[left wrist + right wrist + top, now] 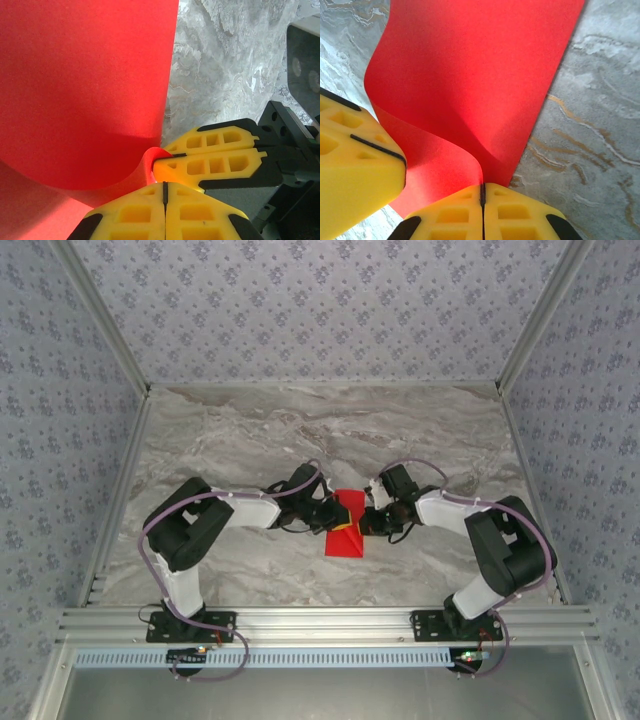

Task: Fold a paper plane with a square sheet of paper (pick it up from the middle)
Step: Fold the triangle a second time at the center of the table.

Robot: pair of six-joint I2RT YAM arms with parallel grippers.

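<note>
Matt red paper [470, 75], marbled table [250, 430] (smooth)

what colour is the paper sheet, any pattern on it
The square sheet of paper is plain bright red with no pattern; the right wrist view shows it best.

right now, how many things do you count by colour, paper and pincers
red, square sheet of paper: 1
yellow, left pincer and right pincer, both shut, only the right one on the sheet: 2
total: 3

The right claw, pressed closed, apparently pinches the curled red sheet [85, 90] beside the left claw.
</note>
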